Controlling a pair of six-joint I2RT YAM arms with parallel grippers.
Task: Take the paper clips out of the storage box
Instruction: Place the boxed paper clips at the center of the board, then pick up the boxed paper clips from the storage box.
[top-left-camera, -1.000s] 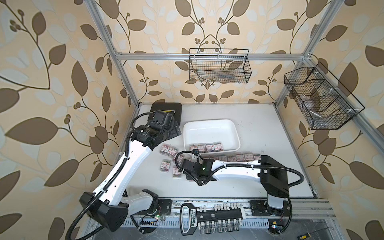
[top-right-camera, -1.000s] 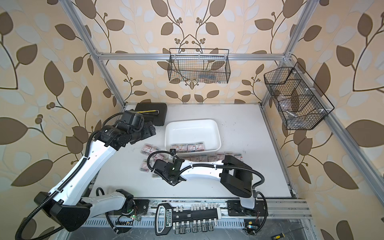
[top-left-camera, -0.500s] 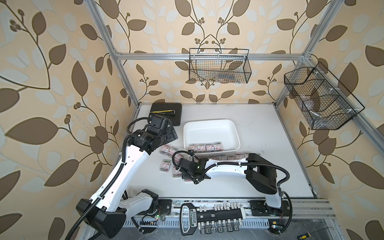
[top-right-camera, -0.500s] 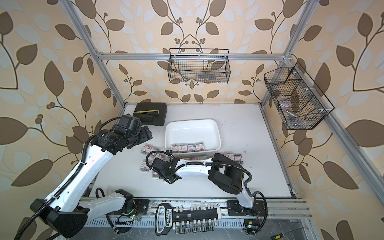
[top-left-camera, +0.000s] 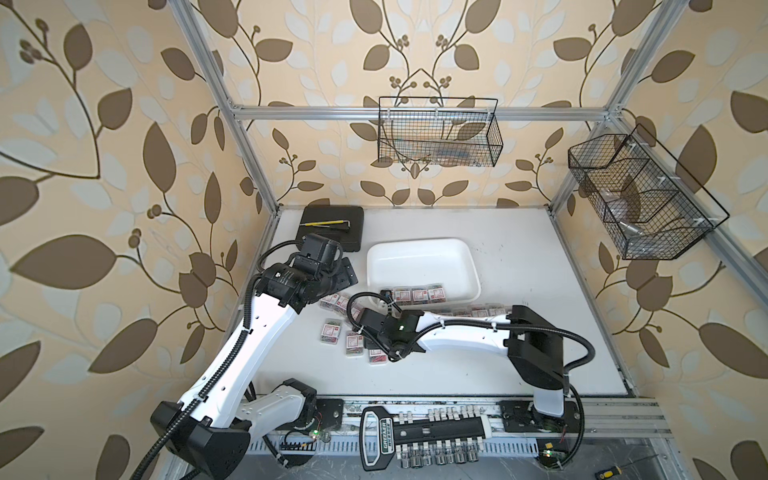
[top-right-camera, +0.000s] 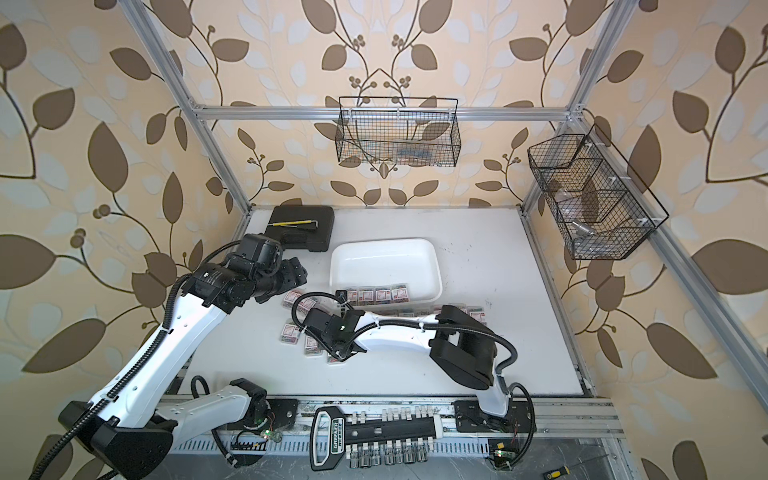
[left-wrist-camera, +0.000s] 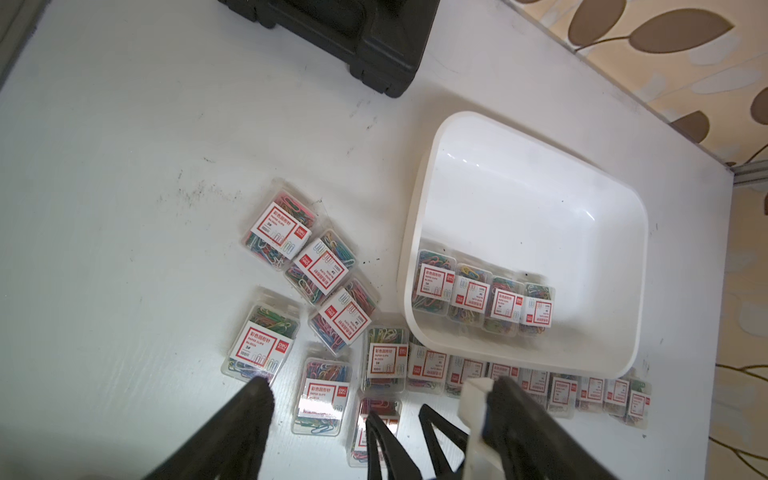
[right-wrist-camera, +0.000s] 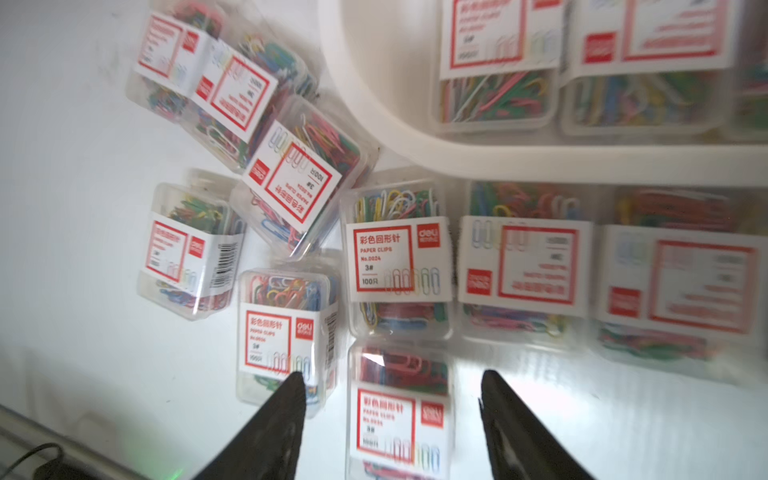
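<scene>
The storage box (top-left-camera: 419, 259) (top-right-camera: 384, 257) (left-wrist-camera: 519, 199) is a white tray at mid-table, its rim (right-wrist-camera: 415, 153) close to the right wrist camera. Several paper clips boxes (top-left-camera: 417, 294) (left-wrist-camera: 482, 297) lie along its near wall. Several more clip boxes (left-wrist-camera: 324, 270) (right-wrist-camera: 399, 253) lie on the table left of the tray and in a row along its front. My right gripper (right-wrist-camera: 392, 380) (top-left-camera: 379, 352) is open, and one box (right-wrist-camera: 399, 415) lies flat between its fingers with a gap on each side. My left gripper (left-wrist-camera: 380, 395) (top-left-camera: 345, 275) hangs open above the loose boxes, holding nothing.
A black hard case (top-left-camera: 332, 226) with a yellow-handled tool on it sits at the back left, close behind my left wrist. Black wire baskets hang on the back wall (top-left-camera: 438, 133) and the right wall (top-left-camera: 640, 199). A socket rail (top-left-camera: 424, 432) lies along the front edge.
My right gripper's jaws have spread apart; a clip box now lies loose between them. My left arm has barely moved and still hangs by the black case, above the loose boxes.
</scene>
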